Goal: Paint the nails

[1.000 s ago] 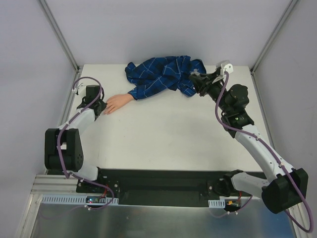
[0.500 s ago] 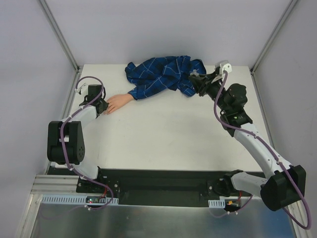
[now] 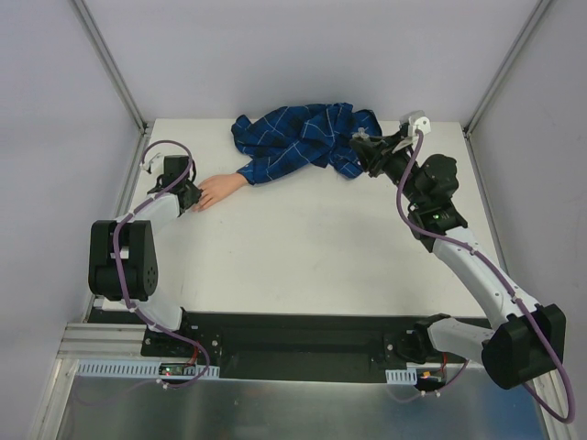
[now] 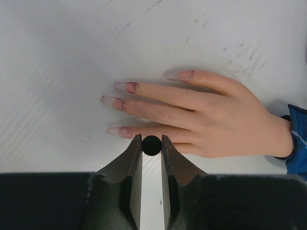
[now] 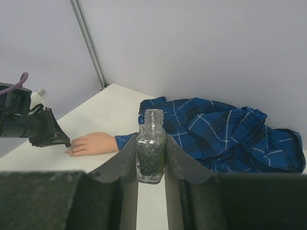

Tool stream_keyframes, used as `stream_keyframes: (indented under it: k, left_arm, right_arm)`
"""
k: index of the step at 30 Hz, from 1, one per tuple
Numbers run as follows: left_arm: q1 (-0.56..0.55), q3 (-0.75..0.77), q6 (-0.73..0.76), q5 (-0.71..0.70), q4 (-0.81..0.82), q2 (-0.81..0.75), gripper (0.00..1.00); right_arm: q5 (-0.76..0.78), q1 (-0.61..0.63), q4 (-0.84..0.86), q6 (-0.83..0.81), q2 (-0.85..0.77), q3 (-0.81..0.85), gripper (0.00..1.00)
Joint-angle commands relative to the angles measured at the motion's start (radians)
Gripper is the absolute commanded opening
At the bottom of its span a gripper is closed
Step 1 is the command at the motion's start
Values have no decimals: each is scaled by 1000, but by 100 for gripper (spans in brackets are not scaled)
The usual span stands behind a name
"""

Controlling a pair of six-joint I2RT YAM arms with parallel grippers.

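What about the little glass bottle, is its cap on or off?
Off. The bottle held in the right tool shows a bare, open neck with no cap.

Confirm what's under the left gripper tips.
The dummy hand lies flat on the table there. The left gripper clamps a dark round piece over its nearest finger. Four smudged nails show; any brush tip and a fifth finger are covered.

Four of the nails [image 4: 125,86] show, long and pale, each smudged with patchy purplish polish. Their peach dummy hand [image 4: 216,120] lies palm down, flat on the white table [image 4: 72,48], fingers slightly spread, with a blue checked sleeve [image 4: 298,139] at the wrist.
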Motion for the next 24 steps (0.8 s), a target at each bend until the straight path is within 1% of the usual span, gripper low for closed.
stream_keyframes:
  k: [1,8,24]
  left_arm:
    - [7,22,-18,5,7,8,0]
    - [8,19,-10,-19,-1,0,0]
    - [8,24,-24,-18,-45,8,0]
  right_arm:
    - [-27,-8,86,15,-2,-3,0]
    - [-29,-11,88,20,-1,-3,0]
    - [-41,-13,98,33,9,-1,0]
